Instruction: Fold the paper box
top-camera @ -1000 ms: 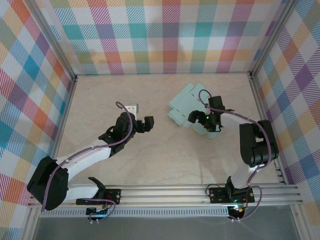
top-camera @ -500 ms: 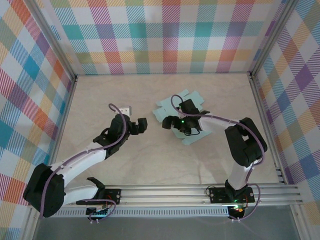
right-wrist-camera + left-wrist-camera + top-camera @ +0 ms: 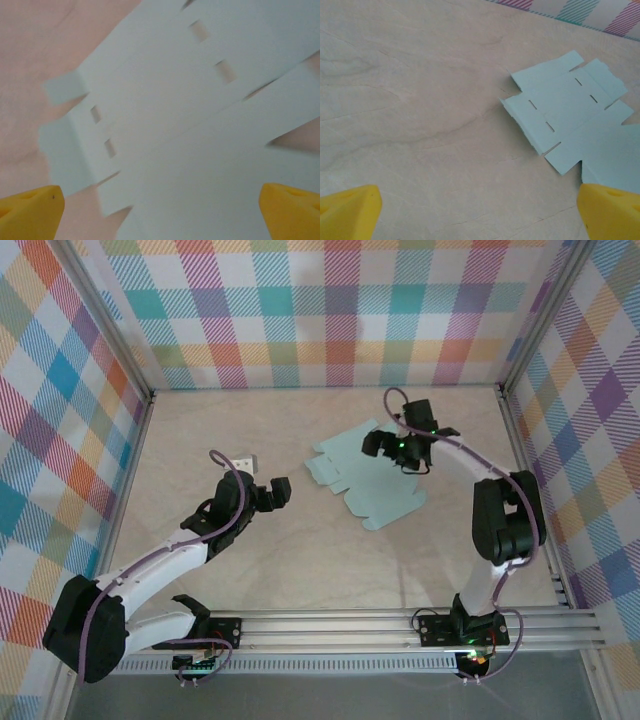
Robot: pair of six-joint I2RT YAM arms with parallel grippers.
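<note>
The paper box (image 3: 362,480) is a pale mint die-cut sheet lying flat and unfolded on the table, right of centre. In the left wrist view the paper box (image 3: 570,112) lies ahead to the right, slots and tabs showing. My left gripper (image 3: 276,492) stands open to the sheet's left, apart from it, with bare table between its yellow fingertips (image 3: 347,212). My right gripper (image 3: 386,450) hovers open over the sheet's far right corner. The paper box (image 3: 200,120) spreads beneath the right gripper's fingertips (image 3: 292,212), which hold nothing.
Plaid walls (image 3: 330,310) close in the table at the back and both sides, with aluminium posts (image 3: 110,330) at the corners. A metal rail (image 3: 330,625) carrying the arm bases runs along the near edge. Bare tabletop (image 3: 200,430) lies left of the sheet.
My right gripper swept from the sheet's near left side across it to its far right corner. The sheet shifted toward the near left. My left gripper drew back slightly leftward.
</note>
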